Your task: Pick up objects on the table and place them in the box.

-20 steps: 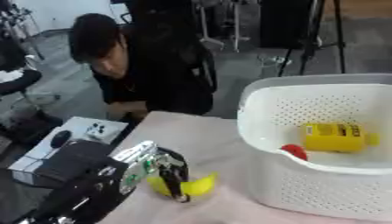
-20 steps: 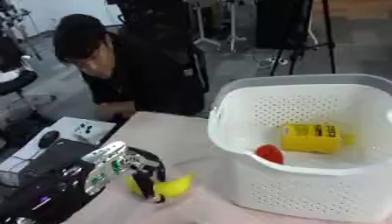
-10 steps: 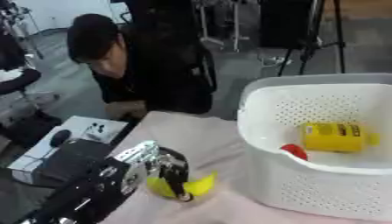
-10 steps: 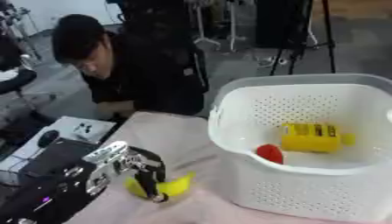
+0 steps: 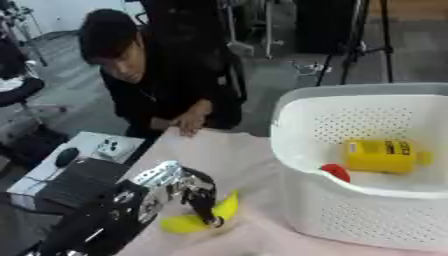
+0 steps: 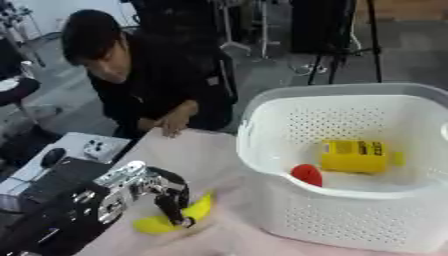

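A cluttered workshop floor with tripod legs and dark equipment lies behind a table (image 5: pixel 219 150) covered in a pale pink cloth. At the table's left edge, on a lower surface beside it, a white box with a small controller (image 5: pixel 109 146) on top and a dark mouse (image 5: pixel 66 156) sit next to a black case. Just right of these, near the table's front-left corner, the left hand (image 5: pixel 179 187) comes in from the lower left, its dark fingers (image 6: pixel 171 205) curled downward over a yellow banana (image 5: pixel 197 218) that lies flat on the cloth; the fingertips touch its middle, and the thumb's side cannot be seen, so whether the fruit is truly pinched is unclear. The right hand shows in neither view. Further right, filling the table's right half, stands the white perforated basket (image 5: pixel 297 125), serving as the box; inside it lie a red round object (image 6: pixel 306 175) against the near-left wall and a yellow bottle (image 5: pixel 381 156) on its side. The likely trouble is the banana's smooth curve: if the fingers close on top only, it may roll or slide out across the cloth, or drop short of the basket's tall rim during the carry.
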You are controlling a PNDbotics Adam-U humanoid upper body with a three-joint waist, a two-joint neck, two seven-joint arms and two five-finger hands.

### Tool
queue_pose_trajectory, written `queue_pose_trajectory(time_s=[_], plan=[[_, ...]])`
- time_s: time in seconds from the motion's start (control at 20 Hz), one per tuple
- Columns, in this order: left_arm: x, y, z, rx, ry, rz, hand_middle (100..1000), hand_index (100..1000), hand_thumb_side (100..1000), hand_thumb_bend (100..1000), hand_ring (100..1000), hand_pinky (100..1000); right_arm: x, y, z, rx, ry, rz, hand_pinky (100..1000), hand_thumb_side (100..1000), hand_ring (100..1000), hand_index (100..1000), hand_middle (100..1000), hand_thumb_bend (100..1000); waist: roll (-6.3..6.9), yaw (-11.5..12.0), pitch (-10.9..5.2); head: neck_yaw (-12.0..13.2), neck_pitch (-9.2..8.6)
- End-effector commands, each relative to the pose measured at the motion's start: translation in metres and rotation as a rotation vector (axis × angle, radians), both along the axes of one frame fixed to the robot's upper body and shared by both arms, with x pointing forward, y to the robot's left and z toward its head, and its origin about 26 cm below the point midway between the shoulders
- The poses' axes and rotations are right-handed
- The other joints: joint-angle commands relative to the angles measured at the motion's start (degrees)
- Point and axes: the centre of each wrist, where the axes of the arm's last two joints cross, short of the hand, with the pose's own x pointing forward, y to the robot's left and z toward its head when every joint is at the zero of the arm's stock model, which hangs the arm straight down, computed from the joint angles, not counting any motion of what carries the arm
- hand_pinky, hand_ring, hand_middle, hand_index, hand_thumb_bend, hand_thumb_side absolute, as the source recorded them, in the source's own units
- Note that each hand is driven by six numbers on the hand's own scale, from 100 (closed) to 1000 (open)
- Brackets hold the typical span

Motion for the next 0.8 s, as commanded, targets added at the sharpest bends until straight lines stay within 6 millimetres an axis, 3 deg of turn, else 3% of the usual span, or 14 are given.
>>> queue_pose_trajectory(time_s=[0.05,0.8], plan=[[-0.003,0.004,0.021,0.029,-0.047,0.014,728,677,566,253,750,608,-0.005,-0.002,0.012,-0.032,-0.029,-0.006,688,557,517,477,457,100,-0.02,0.08,-1.05,-0.07,-0.74],[-0.004,0.0,0.039,0.1,-0.119,0.004,713,655,576,243,740,602,-0.005,-0.003,0.012,-0.033,-0.025,-0.013,689,552,518,476,457,100,0.26,0.2,-1.46,-0.2,-0.73]])
